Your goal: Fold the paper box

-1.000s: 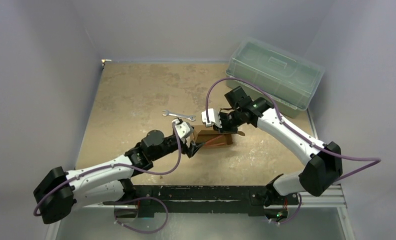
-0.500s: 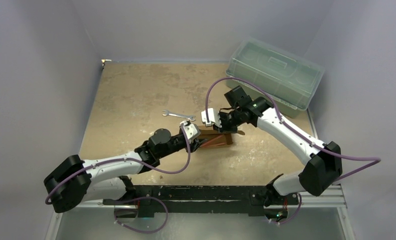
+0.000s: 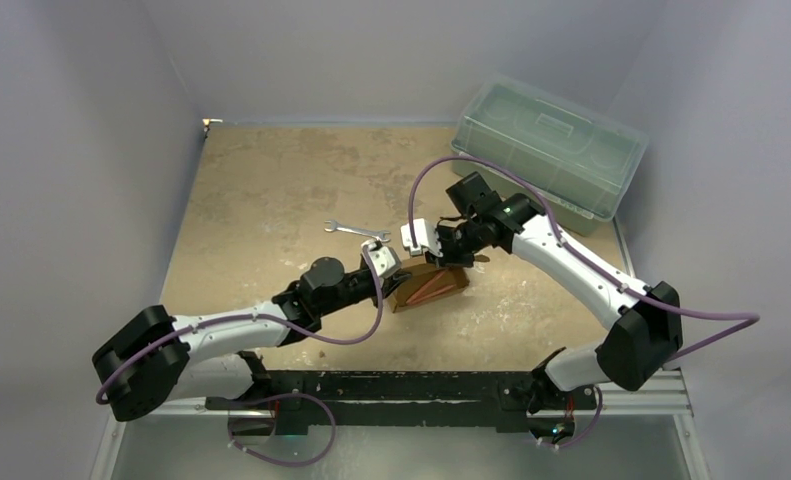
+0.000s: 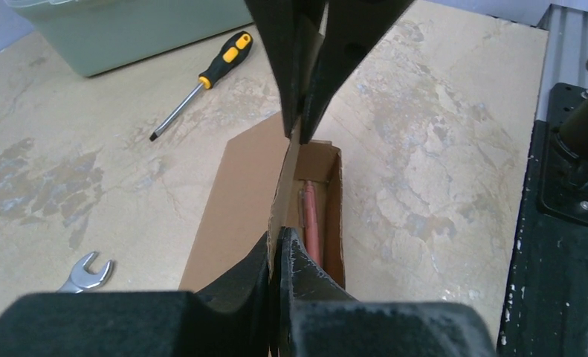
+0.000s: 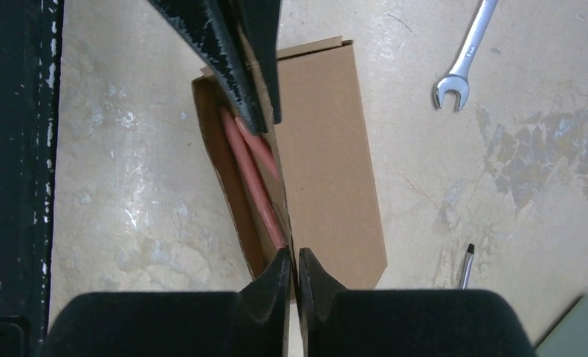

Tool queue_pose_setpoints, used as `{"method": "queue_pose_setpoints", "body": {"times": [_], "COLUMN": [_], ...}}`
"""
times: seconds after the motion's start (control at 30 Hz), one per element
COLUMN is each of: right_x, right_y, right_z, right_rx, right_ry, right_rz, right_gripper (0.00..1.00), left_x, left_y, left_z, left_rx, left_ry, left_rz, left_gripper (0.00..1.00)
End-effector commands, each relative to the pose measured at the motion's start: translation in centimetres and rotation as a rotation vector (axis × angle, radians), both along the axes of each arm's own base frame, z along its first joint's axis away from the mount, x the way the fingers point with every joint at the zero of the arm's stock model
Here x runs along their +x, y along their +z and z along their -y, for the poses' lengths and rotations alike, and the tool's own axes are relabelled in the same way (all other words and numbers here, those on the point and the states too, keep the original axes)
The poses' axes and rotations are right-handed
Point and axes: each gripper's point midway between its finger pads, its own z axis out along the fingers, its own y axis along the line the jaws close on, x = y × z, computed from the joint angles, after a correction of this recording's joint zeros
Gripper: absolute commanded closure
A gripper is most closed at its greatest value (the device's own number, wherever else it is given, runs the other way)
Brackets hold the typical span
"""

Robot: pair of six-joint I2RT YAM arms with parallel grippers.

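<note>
The paper box [image 3: 433,287] is a brown cardboard piece in mid-table, partly folded into a narrow open trough with a red rod-like item [image 4: 311,223] lying inside. A flat flap [image 4: 238,193] spreads out beside the trough. My left gripper [image 4: 282,242] is shut on the near end of the upright wall between trough and flap. My right gripper [image 5: 294,256] is shut on the same wall from the opposite end. In the top view the left gripper [image 3: 396,275] meets the box from the left and the right gripper [image 3: 453,260] from the back right.
A silver wrench [image 3: 356,231] lies just behind the box. A yellow-and-black screwdriver [image 4: 201,82] lies between the box and the translucent green lidded bin [image 3: 546,150] at the back right. The black base rail [image 3: 401,385] runs along the near edge.
My left gripper has moved right onto the box and shut on its upright wall. The box has turned a little. The right arm has barely moved.
</note>
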Motion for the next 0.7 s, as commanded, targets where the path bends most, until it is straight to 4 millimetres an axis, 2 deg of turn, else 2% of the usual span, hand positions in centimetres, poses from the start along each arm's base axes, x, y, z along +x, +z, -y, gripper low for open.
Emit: {"method": "queue_pose_setpoints", "body": {"times": [0.0, 0.07, 0.17, 0.27, 0.37, 0.43, 0.6, 0.67], "right_x": [-0.2, -0.8, -1.1, -0.7, 0.7, 3.0, 9.9, 11.2], "right_y": [1.8, 2.9, 4.8, 7.3, 8.8, 8.9, 7.3, 6.2], "right_z": [-1.4, -2.1, -1.8, -0.1, 2.7, 4.9, 9.5, 10.2], "right_rx": [0.060, 0.108, 0.184, 0.312, 0.414, 0.476, 0.604, 0.621], "right_ry": [0.025, 0.017, -0.009, -0.065, -0.183, -0.330, -0.838, -0.920], "right_rz": [-0.010, -0.048, -0.070, -0.114, -0.128, -0.115, -0.040, -0.022], "right_gripper": [0.83, 0.68, 0.44, 0.34, 0.32, 0.33, 0.40, 0.41], "left_x": [-0.4, -0.8, -1.3, -1.8, -2.1, -2.2, -2.2, -2.1], "left_y": [1.0, 0.4, 0.0, -0.4, -0.8, -1.0, -0.5, -0.1], "left_z": [0.2, -0.2, -1.1, -2.0, -2.6, -2.8, -3.1, -3.3], "left_rx": [-0.079, -0.088, -0.122, -0.161, -0.183, -0.192, -0.223, -0.239], "left_ry": [-0.003, 0.001, 0.016, 0.036, 0.049, 0.052, 0.065, 0.073], "left_rz": [-0.020, -0.037, -0.053, -0.064, -0.071, -0.074, -0.068, -0.061], "left_gripper": [1.00, 1.00, 1.00, 1.00, 1.00, 1.00, 1.00, 1.00]}}
